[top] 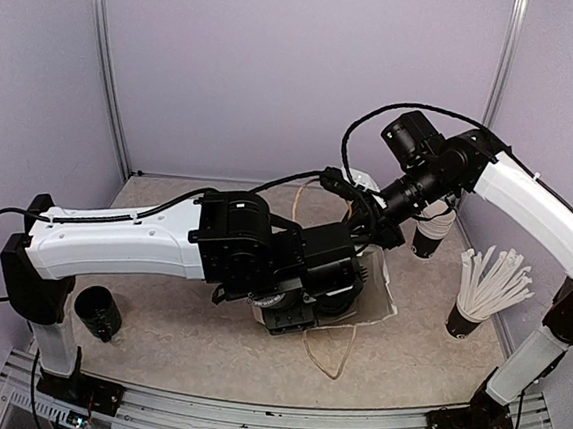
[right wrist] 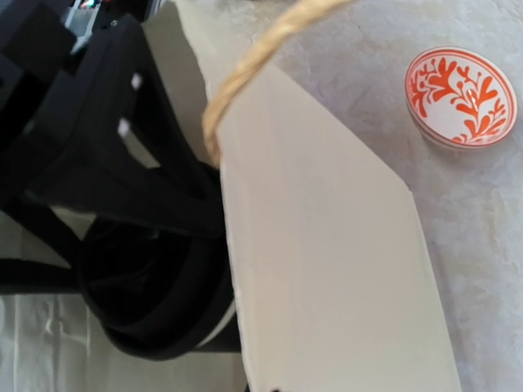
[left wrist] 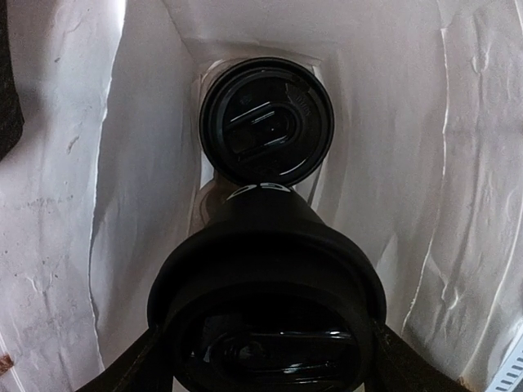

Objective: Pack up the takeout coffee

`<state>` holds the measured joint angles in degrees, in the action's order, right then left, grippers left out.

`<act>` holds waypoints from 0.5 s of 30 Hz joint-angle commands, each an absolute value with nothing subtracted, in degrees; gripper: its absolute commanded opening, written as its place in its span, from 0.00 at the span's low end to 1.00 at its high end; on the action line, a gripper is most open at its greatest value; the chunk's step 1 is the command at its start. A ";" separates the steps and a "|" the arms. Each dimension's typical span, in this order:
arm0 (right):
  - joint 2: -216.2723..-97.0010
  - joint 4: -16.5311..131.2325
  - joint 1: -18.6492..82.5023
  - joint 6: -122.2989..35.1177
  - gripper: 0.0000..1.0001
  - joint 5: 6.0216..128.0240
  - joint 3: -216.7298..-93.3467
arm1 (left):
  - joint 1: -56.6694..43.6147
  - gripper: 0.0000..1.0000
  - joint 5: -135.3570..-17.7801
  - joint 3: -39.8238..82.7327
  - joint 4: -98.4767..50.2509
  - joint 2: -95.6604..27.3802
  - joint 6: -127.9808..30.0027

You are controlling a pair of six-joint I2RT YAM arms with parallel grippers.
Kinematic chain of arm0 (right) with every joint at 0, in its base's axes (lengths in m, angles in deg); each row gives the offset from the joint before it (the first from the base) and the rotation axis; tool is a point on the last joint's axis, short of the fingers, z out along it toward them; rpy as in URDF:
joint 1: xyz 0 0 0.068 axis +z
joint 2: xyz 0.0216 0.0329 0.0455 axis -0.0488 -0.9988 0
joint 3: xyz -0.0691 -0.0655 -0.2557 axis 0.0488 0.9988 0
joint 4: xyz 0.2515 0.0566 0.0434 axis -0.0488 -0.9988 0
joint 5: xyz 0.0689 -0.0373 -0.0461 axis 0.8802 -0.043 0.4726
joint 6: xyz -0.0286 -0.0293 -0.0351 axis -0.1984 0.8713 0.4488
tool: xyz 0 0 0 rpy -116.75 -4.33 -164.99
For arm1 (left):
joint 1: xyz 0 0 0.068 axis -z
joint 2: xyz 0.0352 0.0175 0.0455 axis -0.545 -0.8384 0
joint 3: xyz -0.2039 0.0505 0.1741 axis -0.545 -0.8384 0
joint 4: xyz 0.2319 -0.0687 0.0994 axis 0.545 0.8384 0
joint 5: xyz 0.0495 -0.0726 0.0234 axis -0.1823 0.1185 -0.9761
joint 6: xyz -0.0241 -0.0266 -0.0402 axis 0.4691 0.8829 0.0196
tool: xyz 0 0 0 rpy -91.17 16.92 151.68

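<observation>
A white paper bag (top: 385, 293) lies open at mid-table, its inside filling the left wrist view (left wrist: 458, 163). My left gripper (top: 304, 301) reaches into it, closed around the takeout coffee (left wrist: 265, 318), a black cup with a black lid, seen from above. My fingers (left wrist: 135, 367) flank its sides. A second lidded black cup (left wrist: 266, 122) sits deeper in the bag. My right gripper (top: 384, 228) is at the bag's far rim, shut on the bag wall (right wrist: 327, 245); its own fingers are hidden behind the paper.
One of the bag's twine handles (top: 329, 354) trails towards the front, the other stands up at the back near my right wrist (right wrist: 245, 69). A stack of cups (top: 432, 232) and a cup of white sticks (top: 480, 292) stand at right. A black cup (top: 97, 313) stands front left. An orange-patterned disc (right wrist: 460, 96) lies beside the bag.
</observation>
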<state>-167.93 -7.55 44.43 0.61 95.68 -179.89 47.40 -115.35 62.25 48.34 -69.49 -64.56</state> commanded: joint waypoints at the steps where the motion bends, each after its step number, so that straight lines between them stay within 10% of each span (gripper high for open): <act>1: -166.22 -7.69 45.59 0.18 0.03 96.88 -179.93 | 47.57 0.75 -117.04 62.73 47.54 -71.70 -66.98; 15: -166.88 -7.93 45.93 0.05 0.02 97.31 -179.84 | 47.80 0.74 -117.92 67.80 46.11 -75.42 -68.35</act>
<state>-167.93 -7.83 44.71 0.35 95.17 -179.89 47.55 -117.36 63.98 48.03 -74.08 -66.94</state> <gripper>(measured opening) 0.027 0.746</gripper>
